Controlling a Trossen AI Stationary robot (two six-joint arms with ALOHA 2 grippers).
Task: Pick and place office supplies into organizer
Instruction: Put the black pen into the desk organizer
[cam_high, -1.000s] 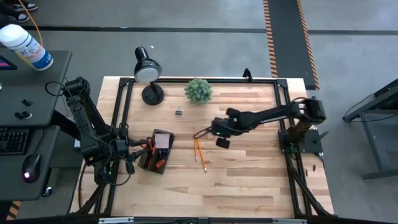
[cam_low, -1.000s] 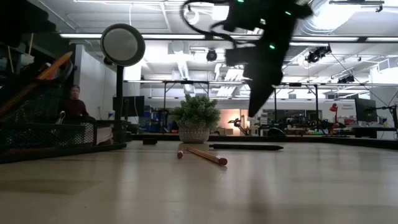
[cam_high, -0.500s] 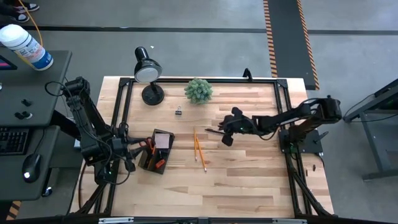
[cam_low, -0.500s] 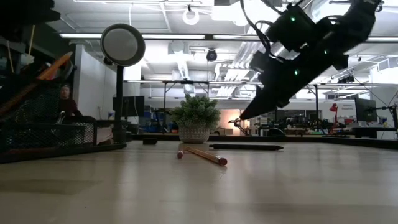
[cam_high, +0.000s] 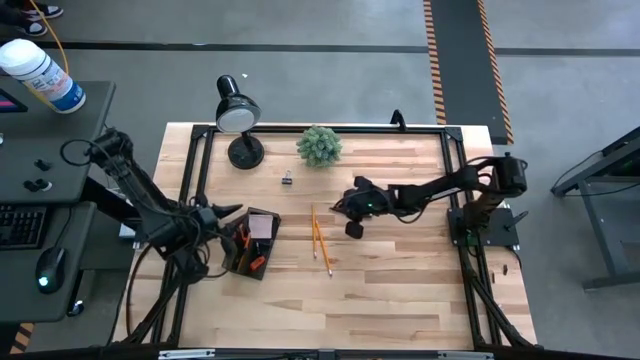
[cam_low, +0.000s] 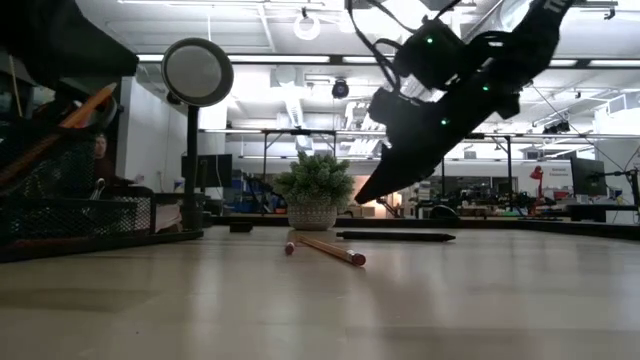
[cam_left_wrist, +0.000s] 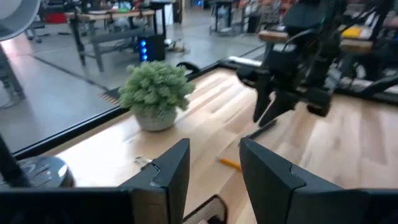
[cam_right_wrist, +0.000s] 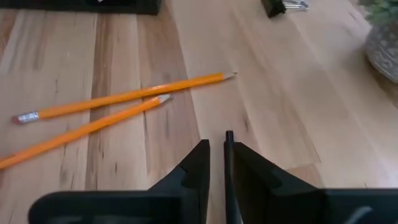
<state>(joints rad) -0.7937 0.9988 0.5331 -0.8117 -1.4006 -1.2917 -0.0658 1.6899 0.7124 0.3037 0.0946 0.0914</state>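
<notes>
A dark pen (cam_low: 395, 236) lies flat on the table. My right gripper (cam_right_wrist: 217, 145) slants down a little above it (cam_low: 360, 198), open only by a narrow gap; the pen (cam_right_wrist: 229, 142) shows through that gap. Two yellow pencils (cam_high: 320, 240) lie side by side just beyond. The black organizer (cam_high: 250, 245) holds red scissors, a pink pad and an orange marker. My left gripper (cam_left_wrist: 214, 168) stands open and empty by the organizer's far left corner (cam_high: 228, 211). A small binder clip (cam_high: 287, 178) lies farther back.
A green plant (cam_high: 319, 145) and a black desk lamp (cam_high: 238, 115) stand along the table's far edge. Bare wood lies to the near side and right of the pencils. A black frame (cam_high: 448, 150) rims the table.
My right gripper drew back toward the table's right edge, then came back left and down over the pen, tipping from steeply down to a flatter slant. My left gripper has swung toward the far edge beside the organizer. The pen and pencils have stayed put.
</notes>
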